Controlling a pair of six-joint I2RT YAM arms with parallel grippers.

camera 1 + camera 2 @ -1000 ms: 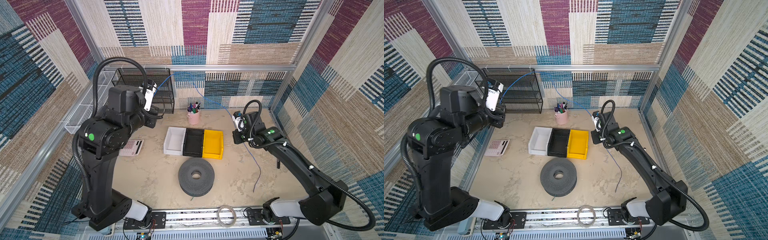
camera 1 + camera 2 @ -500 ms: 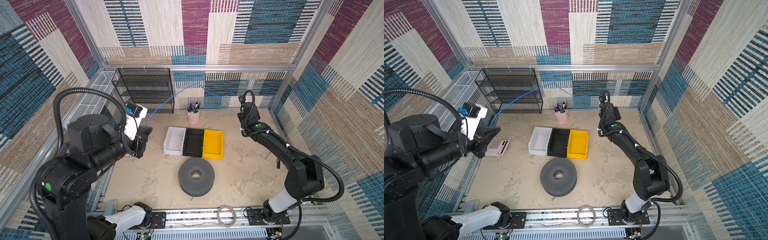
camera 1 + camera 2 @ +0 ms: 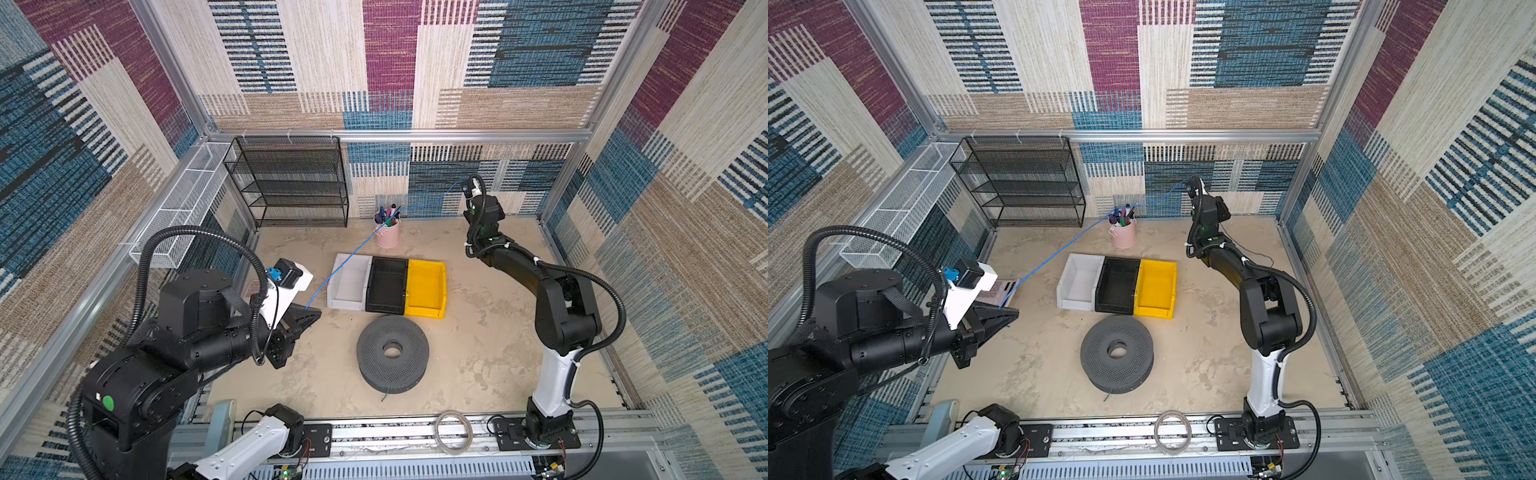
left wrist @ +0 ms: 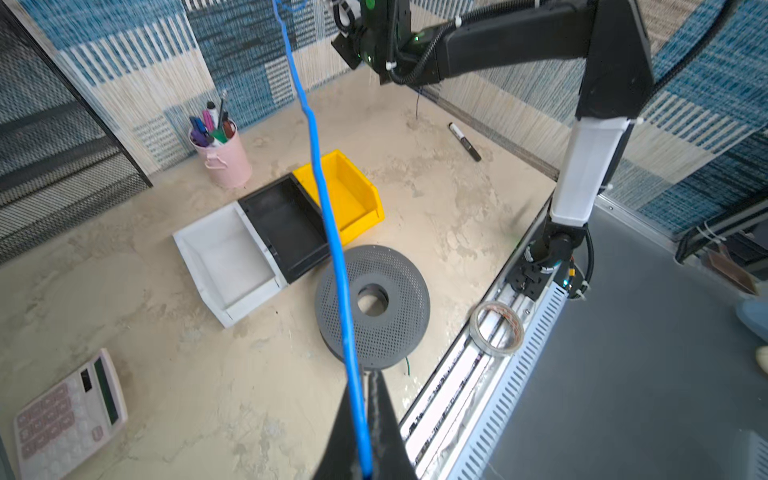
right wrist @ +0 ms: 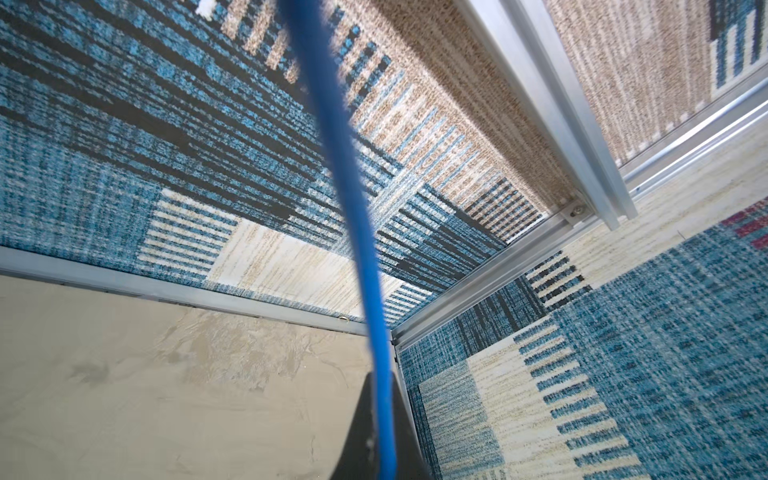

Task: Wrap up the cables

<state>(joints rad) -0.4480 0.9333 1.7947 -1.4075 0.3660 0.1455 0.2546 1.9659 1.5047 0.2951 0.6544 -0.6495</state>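
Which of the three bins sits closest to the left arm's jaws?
The white bin, at the row's left end; the black bin sits midway, the yellow bin farthest.

Open beige counter [image 3: 324, 365] lies beneath the left claw [image 3: 318, 313]; ahead of it, white, black and yellow plastic bins [image 3: 386, 286] and a grey perforated spool [image 3: 392, 353] obstruct.

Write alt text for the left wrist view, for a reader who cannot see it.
A blue cable, pinched in the shut left gripper, stretches away toward the right arm. Beneath it sit three bins, a grey spool and a pink pen cup.
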